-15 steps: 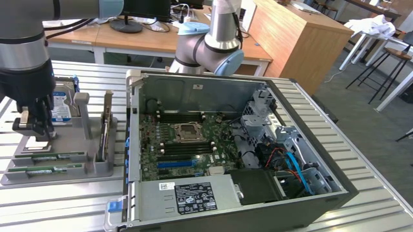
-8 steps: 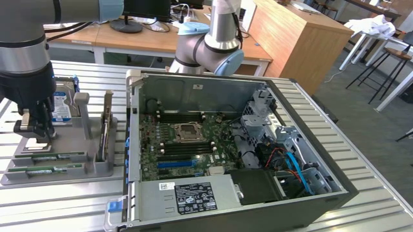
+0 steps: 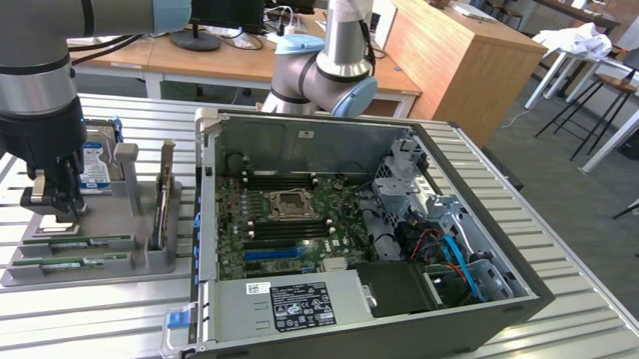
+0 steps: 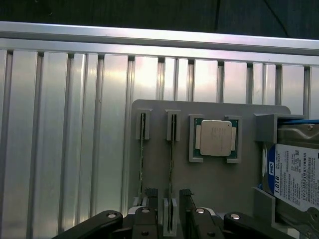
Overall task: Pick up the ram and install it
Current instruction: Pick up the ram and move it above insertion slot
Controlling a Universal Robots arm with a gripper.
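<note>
Two green ram sticks stand on edge in a grey fixture on the exterior view's left. One ram stick runs between my gripper's fingers; the other ram stick lies just beside it. My gripper hangs low over the fixture's end, open, with one fingertip on each side of the nearer stick and not closed on it. The open computer case holds the motherboard with dark memory slots around the processor socket.
A square silver processor chip sits in the fixture beside the sticks, and a blue-labelled hard drive stands past it. A second arm rises behind the case. The ribbed metal table surrounds the fixture and the case.
</note>
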